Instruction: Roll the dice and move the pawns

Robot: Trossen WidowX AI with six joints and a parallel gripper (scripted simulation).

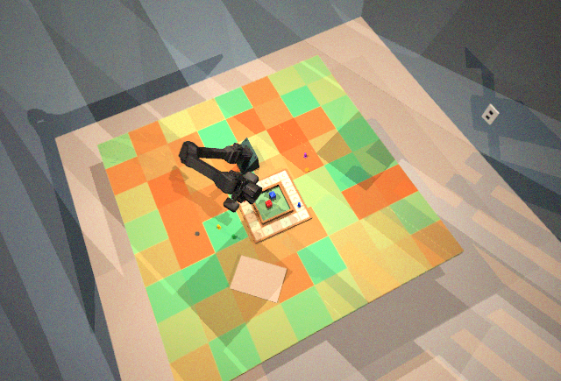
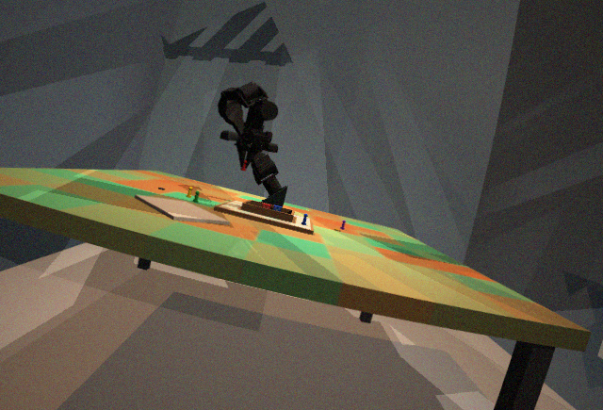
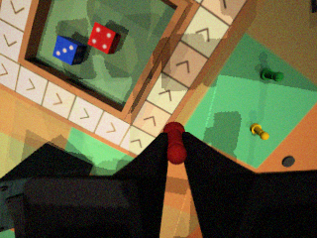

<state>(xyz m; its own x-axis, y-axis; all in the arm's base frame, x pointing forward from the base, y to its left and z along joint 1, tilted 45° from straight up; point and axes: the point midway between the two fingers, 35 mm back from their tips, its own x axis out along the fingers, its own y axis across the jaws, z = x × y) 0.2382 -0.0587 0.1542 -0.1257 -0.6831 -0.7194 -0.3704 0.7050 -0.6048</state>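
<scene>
In the wrist view my gripper (image 3: 174,138) is shut on the red pawn (image 3: 174,143), at the corner of the arrow track (image 3: 185,64) that rings the tray. The red die (image 3: 104,38) (image 1: 268,203) and the blue die (image 3: 69,50) (image 1: 272,194) lie side by side on the tray's green floor (image 3: 144,55). The blue die shows three pips on top; the red die shows several. In the top view the gripper (image 1: 252,192) covers the board's left side and hides the red pawn. The blue pawn (image 1: 299,205) (image 2: 304,219) stands on the track at the board's right side.
A green pawn (image 3: 271,75) (image 1: 234,236), a yellow pawn (image 3: 259,131) (image 1: 218,226) and a dark disc (image 3: 287,161) (image 1: 196,234) lie off the board to its left. A purple pawn (image 1: 304,155) (image 2: 342,224) stands beyond it. A pale flat card (image 1: 258,277) (image 2: 182,208) lies in front.
</scene>
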